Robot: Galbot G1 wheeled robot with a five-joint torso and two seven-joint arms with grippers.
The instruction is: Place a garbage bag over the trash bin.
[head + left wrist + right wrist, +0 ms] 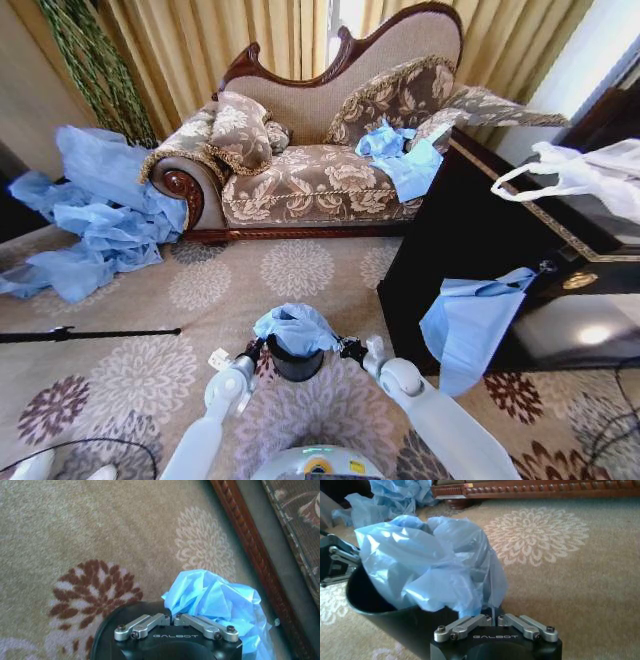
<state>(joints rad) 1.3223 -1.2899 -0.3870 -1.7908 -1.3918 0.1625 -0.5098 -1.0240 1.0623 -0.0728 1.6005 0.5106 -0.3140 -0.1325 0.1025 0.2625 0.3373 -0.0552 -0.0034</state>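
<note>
garbage bag (pixel 296 328), light-blue and crinkly, sits bunched in a loose heap on the mouth of the trash bin (pixel 296 363), which stands on the flowered carpet (pixel 300 270) straight in front of me, well short of the sofa (pixel 320 170). in the right wrist view the bag (pixel 432 562) covers most of the bin's opening, with a dark crescent of the bin's rim (pixel 362 600) uncovered on the side facing my left gripper.

my left gripper (pixel 252 352) is at the bin's left side and my right gripper (pixel 350 349) at its right side, both at rim height. in each wrist view the finger links (pixel 175 624) (pixel 495 624) meet at the middle, so i read both sets of fingers as drawn together; whether either one has film pinched at its tips i cannot tell.

i judge the bag to be almost weightless, soft and slippery, easy to tear if dragged over the rim. the place to take hold is the bag's open hem, one edge per gripper, not the crumpled middle, so the mouth can be spread and drawn down outside the bin. the bin itself looks light enough to tip.
</note>
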